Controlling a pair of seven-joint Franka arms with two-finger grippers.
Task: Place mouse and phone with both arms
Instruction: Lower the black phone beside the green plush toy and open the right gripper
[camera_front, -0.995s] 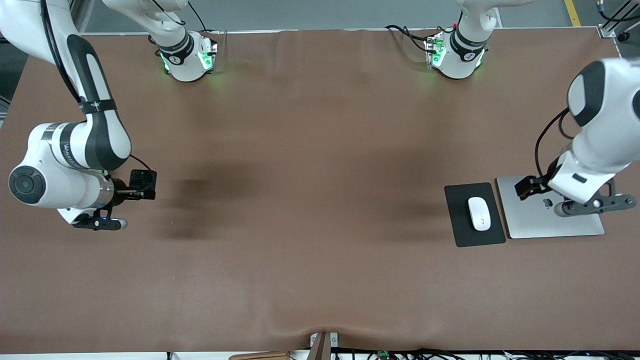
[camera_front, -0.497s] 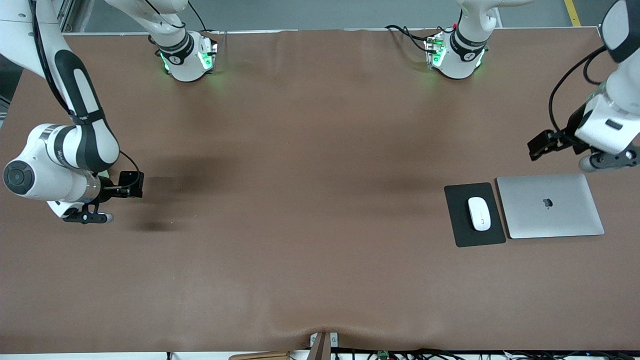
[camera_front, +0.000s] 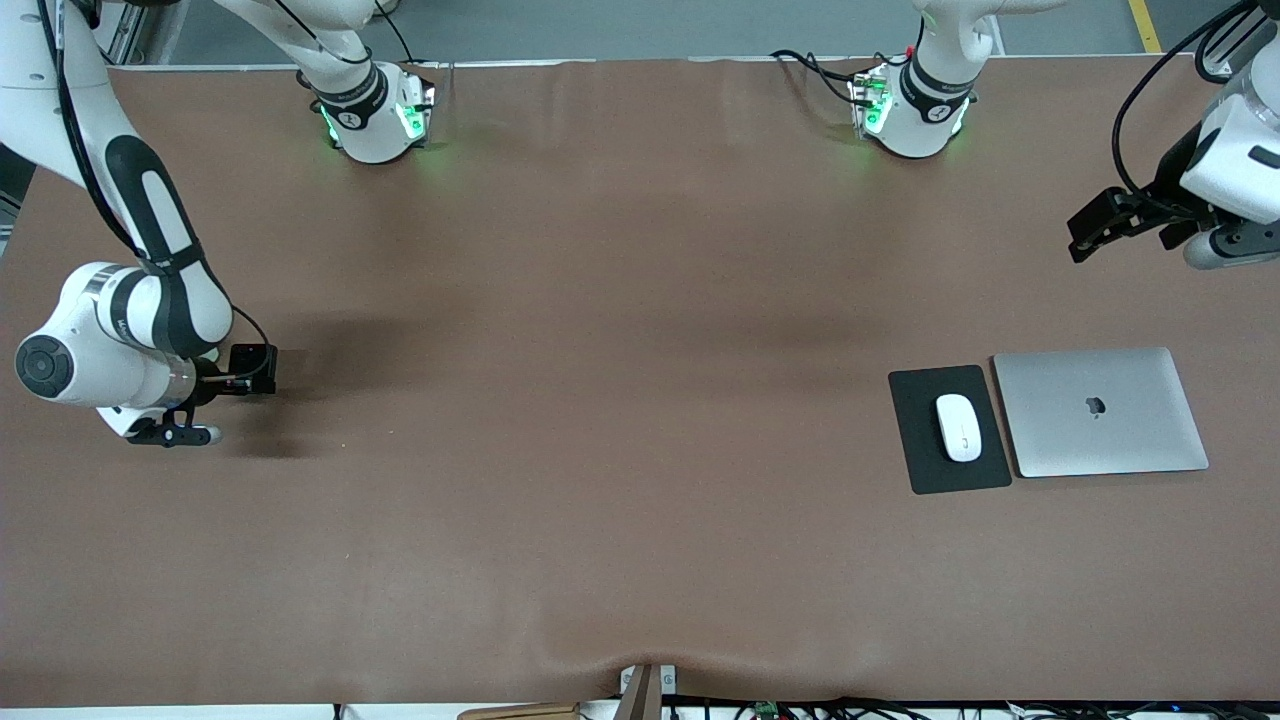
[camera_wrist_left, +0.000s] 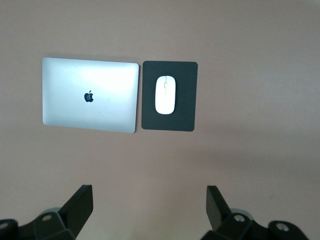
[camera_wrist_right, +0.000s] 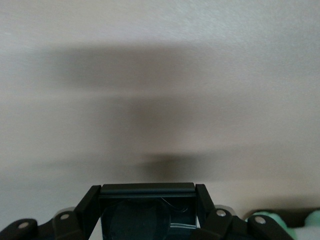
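Observation:
The white mouse (camera_front: 958, 427) lies on a black mat (camera_front: 915, 440) toward the left arm's end of the table. The left wrist view shows the mouse (camera_wrist_left: 165, 94) on that mat (camera_wrist_left: 187, 100) too. My left gripper (camera_front: 1100, 224) hangs open and empty over bare cloth at that end; in its wrist view the left gripper (camera_wrist_left: 149, 207) has its jaws spread wide apart. The black phone (camera_front: 254, 357) is held over bare cloth at the right arm's end, with my right gripper (camera_front: 238, 378) shut on it. From the wrist, the phone (camera_wrist_right: 147, 192) fills the right gripper (camera_wrist_right: 147, 205).
A shut silver laptop (camera_front: 1100, 412) lies beside the mat, toward the left arm's end; the laptop (camera_wrist_left: 90, 95) also shows in the left wrist view. The brown cloth (camera_front: 620, 400) covers the table. Both arm bases (camera_front: 375, 115) stand along the edge farthest from the front camera.
The left arm has risen from over the laptop and drawn back toward the bases, uncovering it. The right arm has shifted the phone toward its own end of the table.

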